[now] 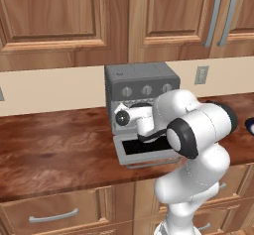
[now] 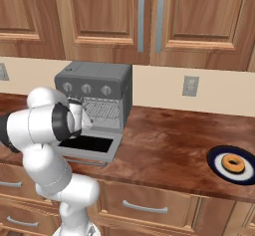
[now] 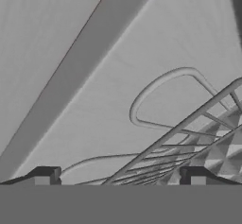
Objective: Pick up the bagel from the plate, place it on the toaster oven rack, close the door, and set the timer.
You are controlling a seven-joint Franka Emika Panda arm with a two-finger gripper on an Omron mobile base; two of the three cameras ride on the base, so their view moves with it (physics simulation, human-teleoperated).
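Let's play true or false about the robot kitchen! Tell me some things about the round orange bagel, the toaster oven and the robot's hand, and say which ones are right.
1. The tan-orange ring-shaped bagel lies on the dark blue round plate. True.
2. The grey toaster oven's drop-down door with the dark glass window is shut. False: it hangs open, lying flat in front of the cavity.
3. The robot's two-finger gripper holds the bagel. False: its jaws are open and empty, reaching into the oven.
4. The silver wire rack has nothing on it. True.
5. The plate sits right beside the toaster oven. False: it is far off to the right on the brown wooden counter.
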